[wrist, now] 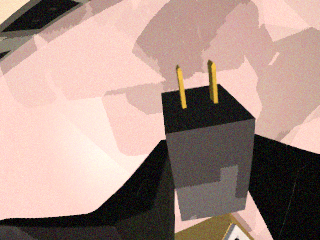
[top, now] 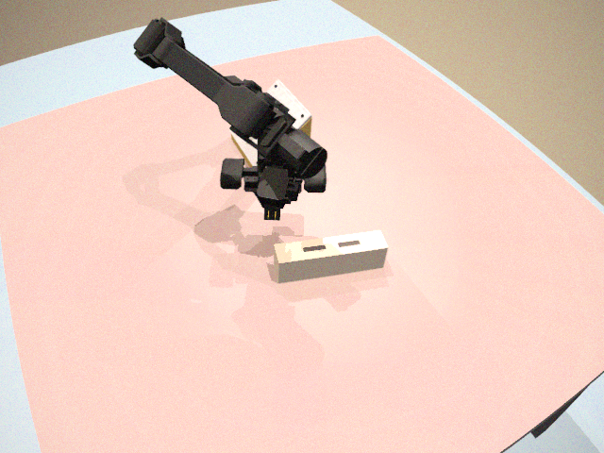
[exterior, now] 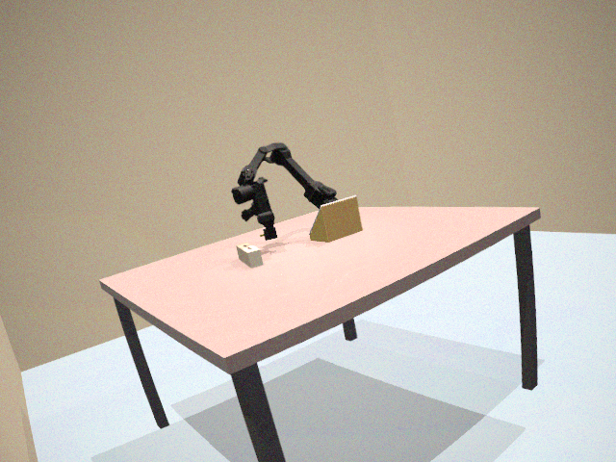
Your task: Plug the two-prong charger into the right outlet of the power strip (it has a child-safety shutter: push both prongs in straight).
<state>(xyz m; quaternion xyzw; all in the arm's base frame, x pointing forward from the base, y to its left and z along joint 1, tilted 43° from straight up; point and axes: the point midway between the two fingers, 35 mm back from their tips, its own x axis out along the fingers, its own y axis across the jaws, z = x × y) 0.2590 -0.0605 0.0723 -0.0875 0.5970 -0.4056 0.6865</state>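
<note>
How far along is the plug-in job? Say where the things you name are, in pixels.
Done: the charger [top: 271, 213] [exterior: 269, 233] [wrist: 210, 165] is gripped, the pincer [top: 271, 207] [exterior: 269, 227] [wrist: 198, 142] shut on its body.
In hand: carrying it; it looks raised off the table [top: 439, 341] [exterior: 423, 239] [wrist: 60, 130], both prongs [top: 272, 213] [wrist: 197, 86] bare and pointing sideways.
Left: turn the prongs down, line up over the right outlet of the power strip [top: 331, 265] [exterior: 250, 256], push straight in.

the power strip [top: 331, 263] [exterior: 250, 256] stands low; above its slots, nothing blocks a descent.

Pink table [top: 414, 341] [exterior: 298, 298] [wrist: 55, 165]; beige wall [exterior: 308, 89]
</note>
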